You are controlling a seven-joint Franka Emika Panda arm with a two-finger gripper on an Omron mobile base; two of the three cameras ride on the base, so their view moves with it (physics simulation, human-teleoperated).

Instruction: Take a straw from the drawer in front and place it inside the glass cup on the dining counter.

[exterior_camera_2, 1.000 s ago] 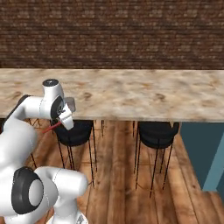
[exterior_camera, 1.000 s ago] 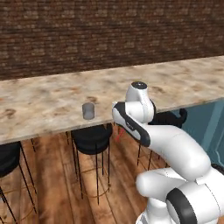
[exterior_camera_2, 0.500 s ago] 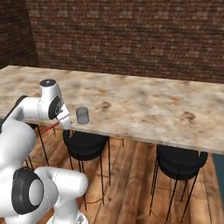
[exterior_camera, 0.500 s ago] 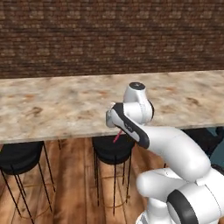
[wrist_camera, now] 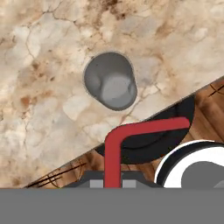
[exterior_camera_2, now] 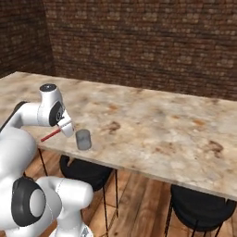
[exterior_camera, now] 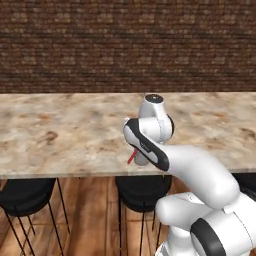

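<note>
My gripper [exterior_camera_2: 65, 128] is shut on the straw [exterior_camera_2: 50, 135], a thin red stick that pokes out to the left of the hand. In the left base view the gripper [exterior_camera: 132, 152] hangs over the near edge of the dining counter [exterior_camera: 60, 135], with the red straw [exterior_camera: 131, 158] showing below it. The glass cup [exterior_camera_2: 84, 139], a small grey tumbler, stands upright near the counter's edge, just right of the hand. From the hand view I look down into the glass cup [wrist_camera: 110, 82], and the straw [wrist_camera: 114, 153] rises from between the jaws with its bent end pointing right. The drawer is out of view.
Black round stools [exterior_camera: 142, 192] [exterior_camera_2: 200, 208] stand under the dining counter [exterior_camera_2: 152, 129] on a wooden floor. A dark brick wall [exterior_camera: 125, 45] runs behind the counter. The stone slab stretches wide to the right of the cup.
The whole picture has shifted, so the base has turned left and driven closer to the counter. The cup now stands close beside the hand. The gripper has stayed shut on the straw.
</note>
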